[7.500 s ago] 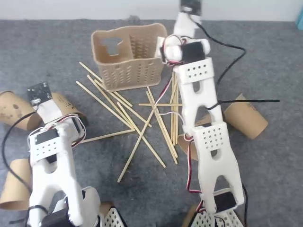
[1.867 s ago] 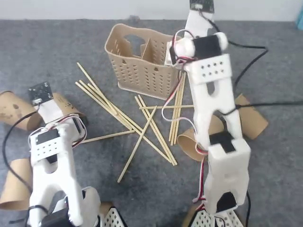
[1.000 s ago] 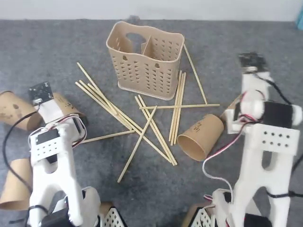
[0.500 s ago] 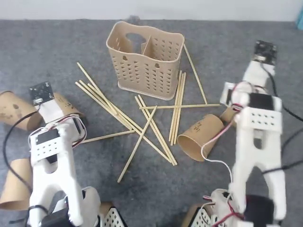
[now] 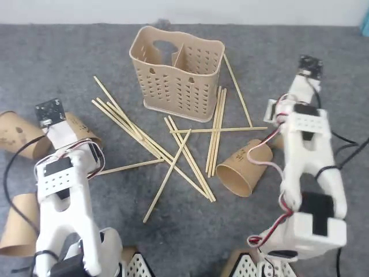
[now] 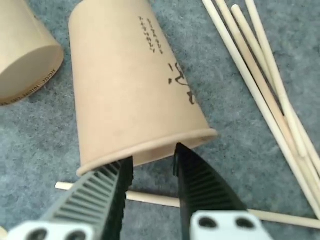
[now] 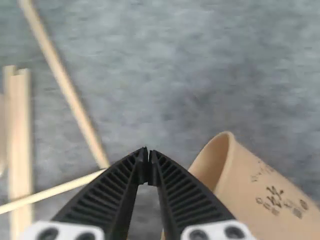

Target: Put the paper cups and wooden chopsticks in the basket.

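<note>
Paper cup (image 6: 130, 85): likely light, crushable; pinch rim.
Left gripper (image 6: 152, 155): slightly parted at rim.
Right gripper (image 7: 148, 151): closed, empty.

You have a grey carpet (image 5: 323, 57) with a short, rough pile, and it covers the whole work surface. Along the far edge runs a pale, plain strip (image 5: 86, 11); if it is a wall, you cannot tell. In the far right corner sits a small teal thing (image 5: 365, 23). The light is soft and even.
</note>
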Controlling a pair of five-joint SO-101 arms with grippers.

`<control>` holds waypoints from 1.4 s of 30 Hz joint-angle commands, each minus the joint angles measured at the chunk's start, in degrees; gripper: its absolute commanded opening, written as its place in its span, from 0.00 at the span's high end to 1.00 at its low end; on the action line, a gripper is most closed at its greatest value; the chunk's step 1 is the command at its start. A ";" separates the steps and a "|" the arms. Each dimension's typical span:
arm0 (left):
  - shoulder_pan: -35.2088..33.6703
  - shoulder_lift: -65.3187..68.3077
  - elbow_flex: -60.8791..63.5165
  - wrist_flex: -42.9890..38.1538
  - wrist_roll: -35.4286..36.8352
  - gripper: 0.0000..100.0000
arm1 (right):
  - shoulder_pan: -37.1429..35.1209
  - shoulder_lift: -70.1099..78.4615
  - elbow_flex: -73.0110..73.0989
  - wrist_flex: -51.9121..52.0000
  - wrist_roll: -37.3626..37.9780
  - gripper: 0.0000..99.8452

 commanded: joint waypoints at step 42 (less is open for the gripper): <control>0.53 -0.70 -0.22 -1.14 -0.44 0.88 | 42.77 -19.38 -23.30 44.70 44.04 0.85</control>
